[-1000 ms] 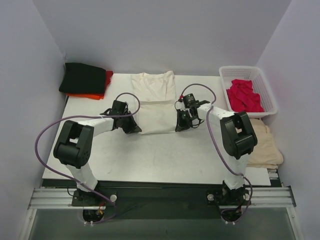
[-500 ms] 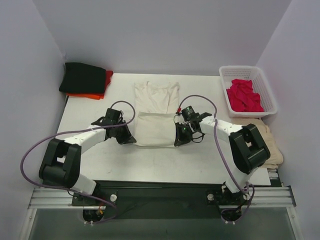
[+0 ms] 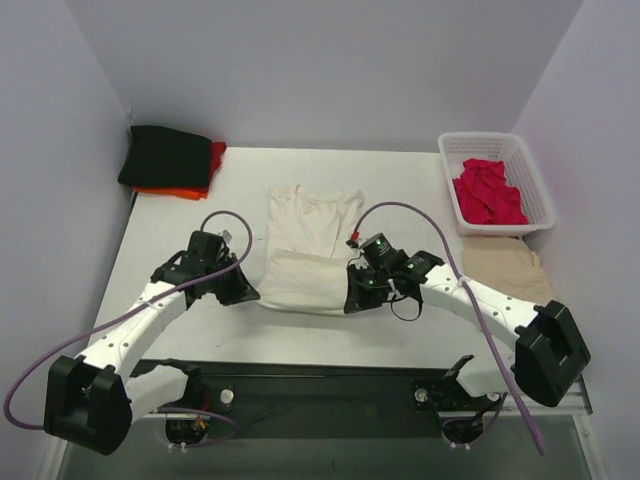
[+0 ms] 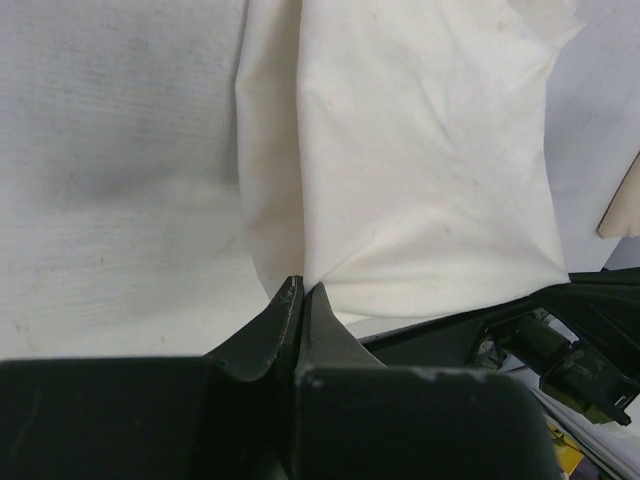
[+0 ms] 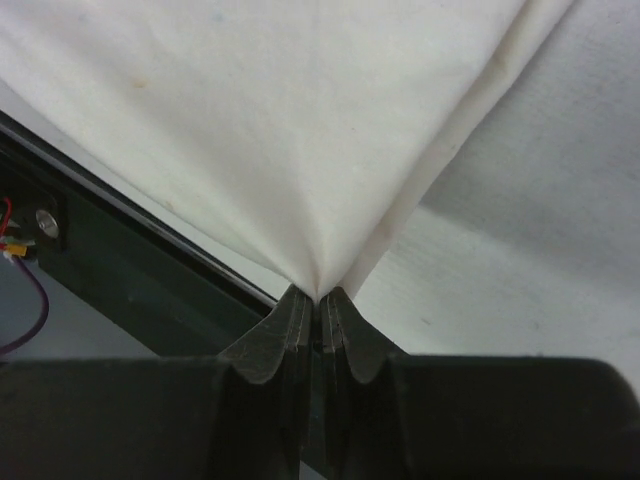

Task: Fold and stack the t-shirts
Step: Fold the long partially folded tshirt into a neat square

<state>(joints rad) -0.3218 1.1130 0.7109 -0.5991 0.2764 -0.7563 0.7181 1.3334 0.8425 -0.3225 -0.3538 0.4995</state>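
The cream-white t-shirt (image 3: pixel 306 250) lies stretched on the white table, collar end toward the back, near end pulled toward the front edge. My left gripper (image 3: pixel 252 292) is shut on its near left corner (image 4: pixel 300 285). My right gripper (image 3: pixel 352 300) is shut on its near right corner (image 5: pixel 318 292). The cloth fans out taut from both sets of jaws. A folded black t-shirt (image 3: pixel 165 157) lies on an orange-red one (image 3: pixel 190 188) at the back left. A crimson t-shirt (image 3: pixel 487 192) lies crumpled in the basket.
A white lattice basket (image 3: pixel 540 190) stands at the back right. A folded tan cloth (image 3: pixel 500 262) lies in front of it by the right edge. The table's front edge with its dark rail (image 3: pixel 320 355) is just in front of both grippers.
Both grippers have drawn the cream-white shirt's near end toward the front edge. The shirt has slid forward on the table, and both arms have pulled back.
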